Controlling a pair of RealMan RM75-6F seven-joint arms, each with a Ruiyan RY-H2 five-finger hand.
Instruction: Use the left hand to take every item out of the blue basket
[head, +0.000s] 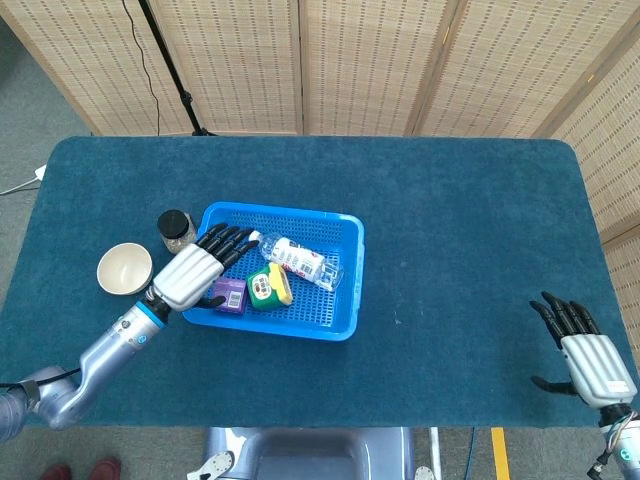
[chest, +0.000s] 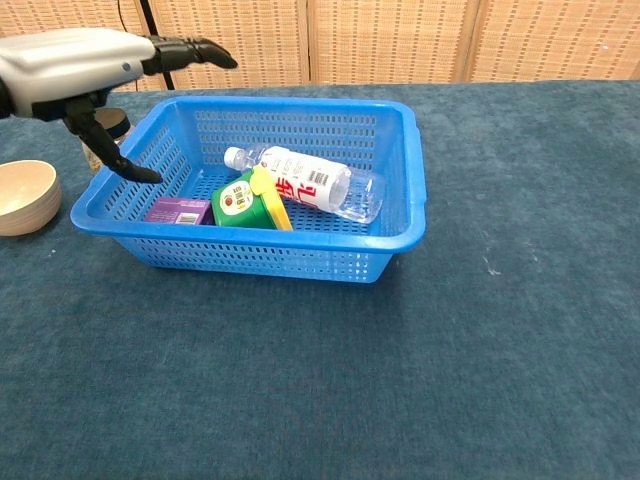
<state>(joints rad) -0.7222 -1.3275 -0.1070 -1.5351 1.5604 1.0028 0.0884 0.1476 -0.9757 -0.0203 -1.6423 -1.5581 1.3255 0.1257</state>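
The blue basket (head: 345, 285) (chest: 400, 230) sits left of the table's middle. Inside lie a clear water bottle (head: 297, 259) (chest: 308, 180), a green and yellow carton (head: 268, 286) (chest: 245, 201) and a small purple box (head: 229, 293) (chest: 178, 211). My left hand (head: 192, 270) (chest: 85, 75) hovers open over the basket's left edge, fingers spread, holding nothing. My right hand (head: 588, 352) hovers open near the table's front right corner, seen only in the head view.
A jar with a black lid (head: 176, 230) (chest: 108, 130) stands just left of the basket. A beige bowl (head: 124, 268) (chest: 25, 196) sits further left. Woven screens stand behind the table.
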